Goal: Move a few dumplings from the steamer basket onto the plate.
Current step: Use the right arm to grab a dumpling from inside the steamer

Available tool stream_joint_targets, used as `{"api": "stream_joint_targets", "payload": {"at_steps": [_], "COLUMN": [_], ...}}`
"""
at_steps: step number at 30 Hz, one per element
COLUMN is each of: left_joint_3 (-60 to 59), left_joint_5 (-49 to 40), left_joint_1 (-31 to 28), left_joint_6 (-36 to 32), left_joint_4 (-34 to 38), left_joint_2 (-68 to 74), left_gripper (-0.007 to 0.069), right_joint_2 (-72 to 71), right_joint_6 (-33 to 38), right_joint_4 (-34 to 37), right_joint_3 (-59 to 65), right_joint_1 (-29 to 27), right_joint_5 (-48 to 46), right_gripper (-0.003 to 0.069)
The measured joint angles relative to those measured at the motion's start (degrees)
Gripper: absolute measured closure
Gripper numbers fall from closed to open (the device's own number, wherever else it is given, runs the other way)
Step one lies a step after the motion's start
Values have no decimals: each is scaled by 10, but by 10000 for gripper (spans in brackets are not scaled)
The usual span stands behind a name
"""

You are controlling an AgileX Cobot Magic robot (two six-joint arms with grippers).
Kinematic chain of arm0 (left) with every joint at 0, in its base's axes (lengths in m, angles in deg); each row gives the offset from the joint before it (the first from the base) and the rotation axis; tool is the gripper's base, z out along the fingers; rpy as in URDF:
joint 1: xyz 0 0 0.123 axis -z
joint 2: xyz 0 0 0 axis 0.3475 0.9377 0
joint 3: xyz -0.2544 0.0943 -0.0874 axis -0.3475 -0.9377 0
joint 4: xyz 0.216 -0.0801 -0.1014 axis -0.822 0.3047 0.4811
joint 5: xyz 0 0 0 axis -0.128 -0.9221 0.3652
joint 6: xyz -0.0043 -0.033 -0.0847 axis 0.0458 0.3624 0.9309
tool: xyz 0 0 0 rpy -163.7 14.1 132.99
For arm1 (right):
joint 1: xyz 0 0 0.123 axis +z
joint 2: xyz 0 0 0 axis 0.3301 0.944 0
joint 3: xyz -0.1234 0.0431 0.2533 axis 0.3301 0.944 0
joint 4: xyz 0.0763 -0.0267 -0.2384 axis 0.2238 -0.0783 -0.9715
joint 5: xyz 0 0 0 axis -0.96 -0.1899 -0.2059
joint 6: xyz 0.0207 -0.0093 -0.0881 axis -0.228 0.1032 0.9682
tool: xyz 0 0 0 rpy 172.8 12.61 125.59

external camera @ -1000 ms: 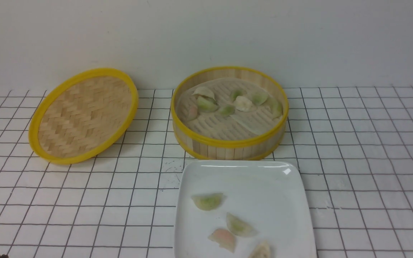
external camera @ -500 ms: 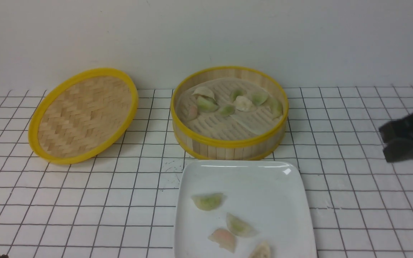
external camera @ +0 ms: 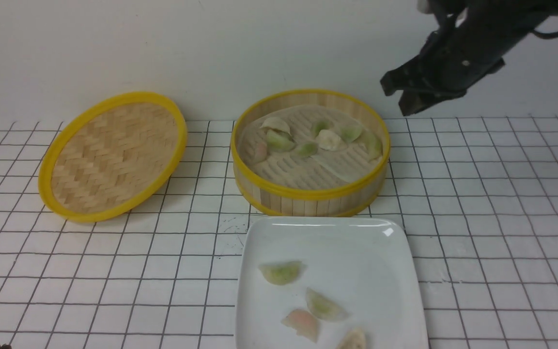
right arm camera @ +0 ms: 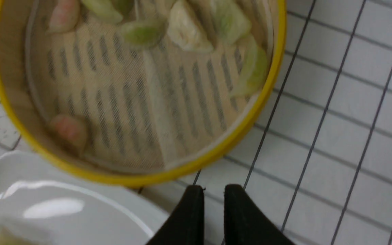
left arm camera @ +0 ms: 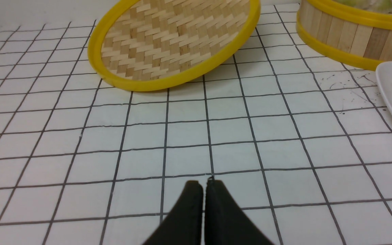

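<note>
Because the lid (external camera: 114,155) lies aside, left of the steamer basket (external camera: 308,201), the dumplings (external camera: 279,140) inside sit exposed. The left gripper (left arm camera: 204,185), pinched together and empty, idles left of the basket. The plate (external camera: 356,252) waits just in front of the basket, holding four. Above the basket's right, the right gripper (external camera: 394,98) hangs slightly parted, empty, likely for another pick.

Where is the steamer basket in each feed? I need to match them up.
Front view: steamer basket at centre, behind the plate.
Left wrist view: only its slatted wall, upper right corner.
Right wrist view: fills the upper left.
Shared landmark: the plate's edge beside it.
</note>
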Motion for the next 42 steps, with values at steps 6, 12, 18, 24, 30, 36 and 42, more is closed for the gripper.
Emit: {"api": "stream_joint_targets", "payload": {"at_steps": [6, 12, 18, 24, 30, 36, 42], "left_joint_3": [0, 0, 0, 0, 0, 0, 0], "left_joint_5": [0, 0, 0, 0, 0, 0, 0], "left_joint_1": [0, 0, 0, 0, 0, 0, 0], "left_joint_6": [0, 0, 0, 0, 0, 0, 0], "left_joint_4": [0, 0, 0, 0, 0, 0, 0], "left_joint_2": [0, 0, 0, 0, 0, 0, 0], "left_gripper": [631, 631, 631, 631, 631, 631, 631], "right_joint_2": [156, 250, 300, 315, 318, 318, 317], "right_joint_6": [40, 63, 66, 67, 66, 66, 52], "right_joint_4": [-30, -31, -33, -58, -58, -58, -58], "right_joint_3": [-161, -245, -264, -266, -269, -280, -328], "right_joint_1": [16, 23, 23, 24, 24, 25, 26], "right_joint_5": [34, 79, 108, 123, 117, 76, 57], "right_gripper": [414, 309, 291, 291, 302, 321, 321]}}
